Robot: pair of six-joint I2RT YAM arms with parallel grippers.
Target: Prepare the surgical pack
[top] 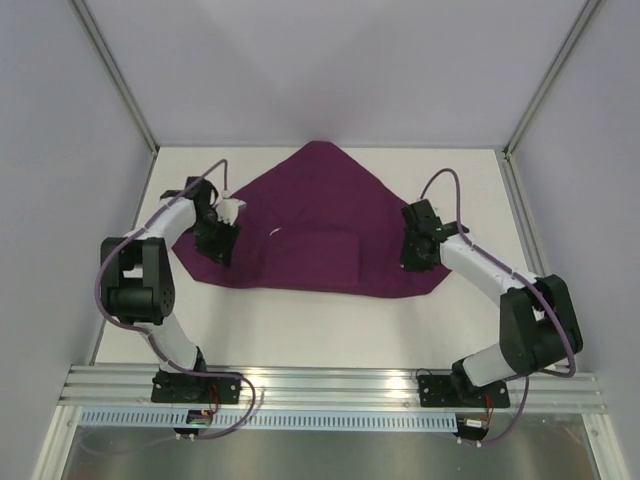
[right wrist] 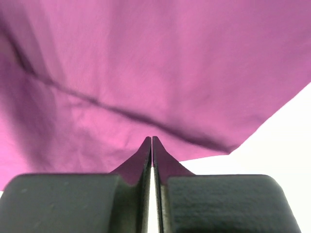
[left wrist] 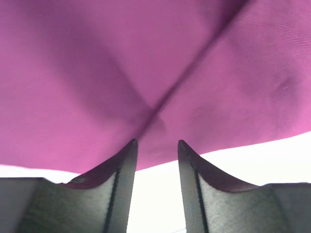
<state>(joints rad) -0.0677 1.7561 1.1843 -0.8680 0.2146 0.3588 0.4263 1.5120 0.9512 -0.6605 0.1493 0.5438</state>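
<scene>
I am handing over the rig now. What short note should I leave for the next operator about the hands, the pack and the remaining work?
Left hand: open, nothing between its fingers, at the left edge of the surgical pack.
Right hand: shut, at the pack's right edge; whether it pinches fabric is unclear.
Pack: lies spread on the table between both arms.
Done: the near side seems folded in.
Left: it is not yet a compact bundle; more folding is likely needed.
</scene>
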